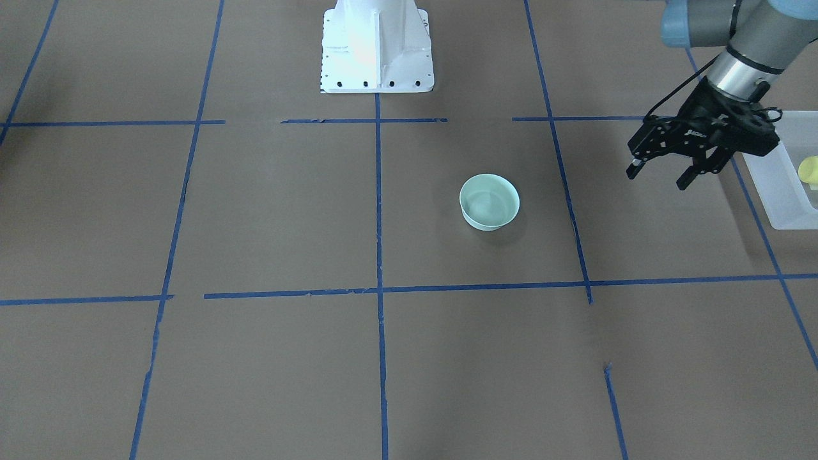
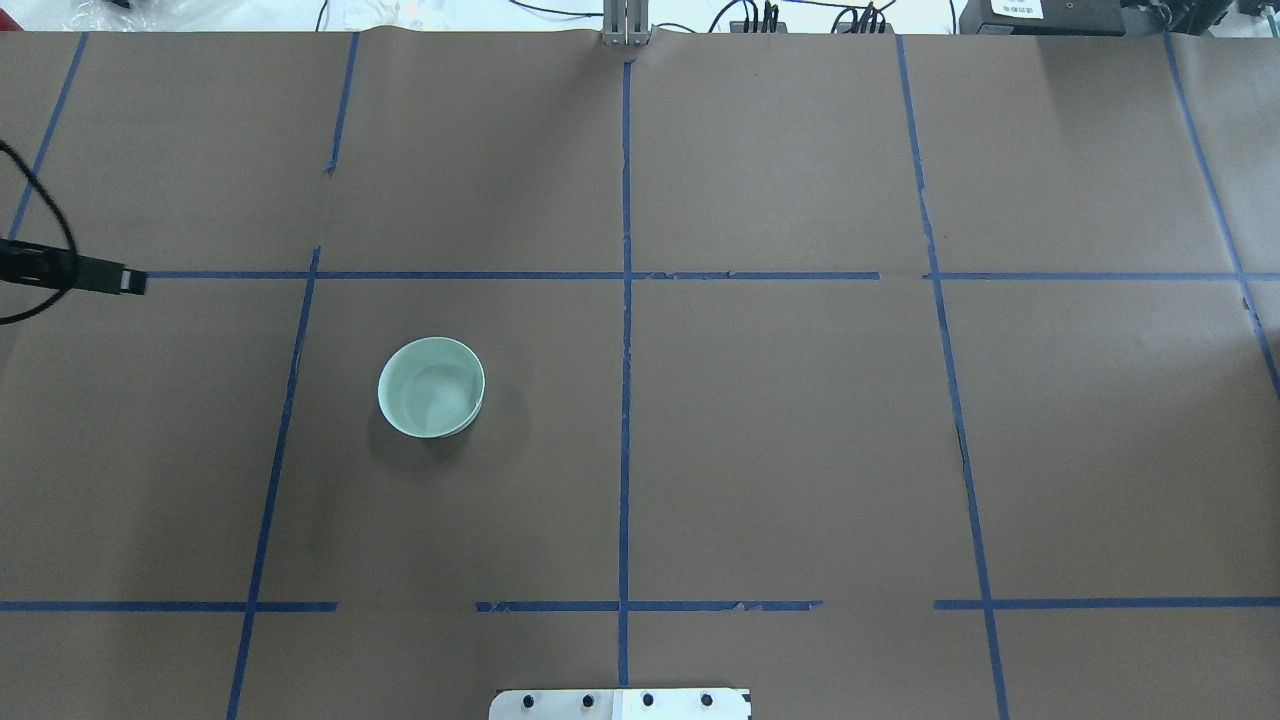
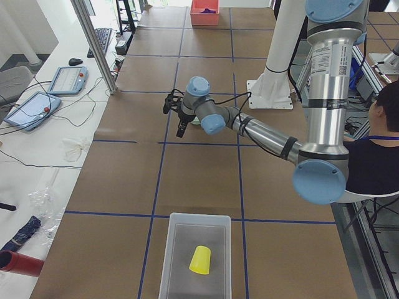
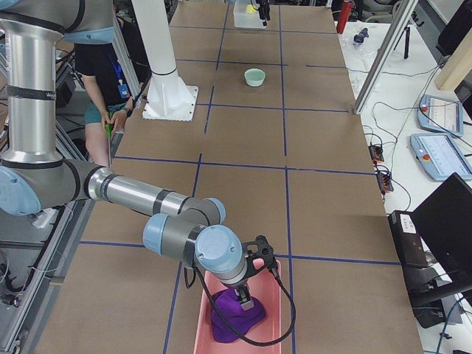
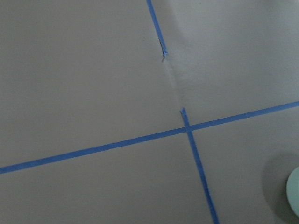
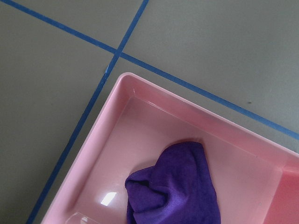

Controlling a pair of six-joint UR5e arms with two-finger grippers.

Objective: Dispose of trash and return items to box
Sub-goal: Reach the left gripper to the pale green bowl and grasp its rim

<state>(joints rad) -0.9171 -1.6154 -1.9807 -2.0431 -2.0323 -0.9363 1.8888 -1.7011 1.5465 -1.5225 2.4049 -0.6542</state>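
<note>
L gripper (image 1: 658,177) hangs open & empty betw. box (image 1: 773,198) (cup (image 1: 808,171) lying inside) and bowl (image 1: 489,201) upright on table (image 1: 255,223), R gripper (image 4: 245,299) fingers can't tell; risk: a one-sided pinch on bowl's slick rim could tip or skid it.

Table (image 1: 255,211) surfaced in brown paper, ruled into rectangles by blue tape lines (image 1: 378,204). Directly on it: pale mint-green bowl (image 1: 489,202), upright, in the middle row on the robot's left of the centre line; translucent white bin (image 3: 163,268) at the left end; pink tray (image 6: 135,154) at the right end; white robot base (image 1: 377,48) on the centre line.
</note>
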